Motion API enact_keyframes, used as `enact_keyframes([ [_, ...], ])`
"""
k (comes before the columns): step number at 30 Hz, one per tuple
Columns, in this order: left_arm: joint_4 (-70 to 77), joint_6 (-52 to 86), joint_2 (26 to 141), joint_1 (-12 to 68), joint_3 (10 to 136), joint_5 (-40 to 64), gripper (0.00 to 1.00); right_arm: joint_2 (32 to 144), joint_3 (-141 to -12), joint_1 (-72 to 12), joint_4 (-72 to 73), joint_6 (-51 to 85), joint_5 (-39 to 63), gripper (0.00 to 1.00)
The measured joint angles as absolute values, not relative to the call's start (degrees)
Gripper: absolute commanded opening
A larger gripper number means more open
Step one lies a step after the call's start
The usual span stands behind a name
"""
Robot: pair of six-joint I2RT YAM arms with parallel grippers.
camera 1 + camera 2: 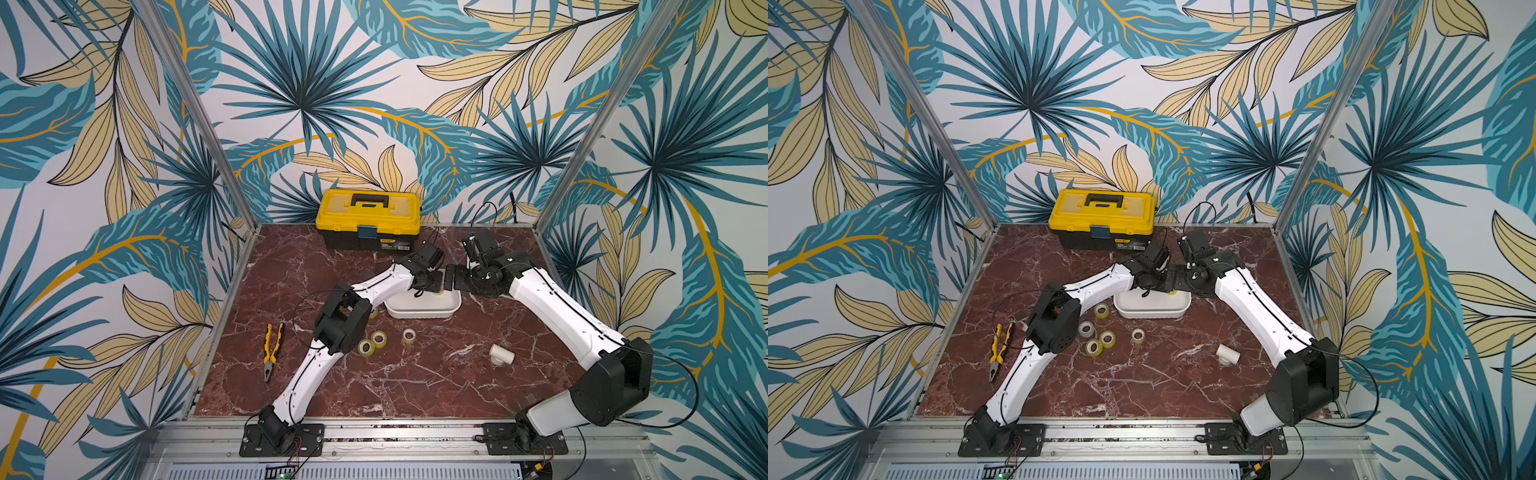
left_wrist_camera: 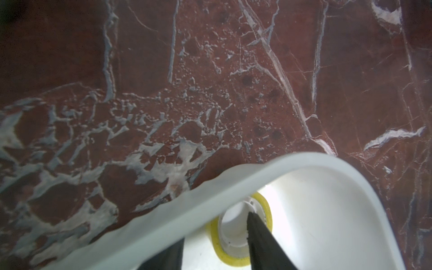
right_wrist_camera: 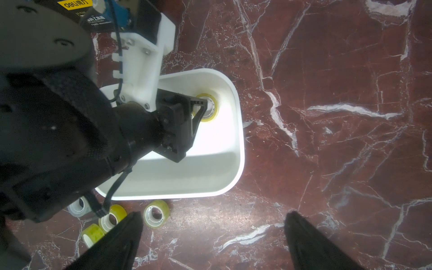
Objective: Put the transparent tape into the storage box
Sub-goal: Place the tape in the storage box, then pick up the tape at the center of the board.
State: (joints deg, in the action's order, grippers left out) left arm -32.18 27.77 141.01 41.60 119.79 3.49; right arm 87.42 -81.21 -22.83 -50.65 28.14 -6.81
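Right wrist view looks down on the shallow white rectangular plastic storage box (image 3: pixel 240 140), where the left gripper (image 3: pixel 203 106) reaches in over one small roll of clear yellowish tape (image 3: pixel 211 115) with a white core. The roll lies flat on the box floor, in a corner. In the left wrist view one black finger (image 2: pixel 259 233) sits over the roll's core and the other stands outside the roll with a gap showing, so the jaws are parted and grip nothing. The right gripper (image 3: pixel 215 214) hangs above the table beside the box, its jaws spread wide and empty. In a top view five more tape rolls (image 1: pixel 1107 337) lie on the red marble-patterned table (image 1: pixel 1142 386) near the box, between the yellow-handled pliers (image 1: pixel 1000 347) and the white plastic pipe fitting (image 1: pixel 1227 355). A yellow-and-black toolbox (image 1: pixel 1100 216) stands behind the box.
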Motion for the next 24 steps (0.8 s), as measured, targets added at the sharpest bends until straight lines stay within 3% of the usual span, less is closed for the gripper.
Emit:
enact_keyframes([
  [12, -32.0, 26.9, 132.8, 41.1, 114.6, 1.0, 0.58, 87.4, -81.2, -22.8, -50.6, 27.3, -5.5, 1.00],
  [24, -36.6, 27.7, 95.4, 31.6, 87.2, -8.0, 0.60, 88.1, -80.8, -25.7, -51.1, 21.5, 0.8, 0.99],
])
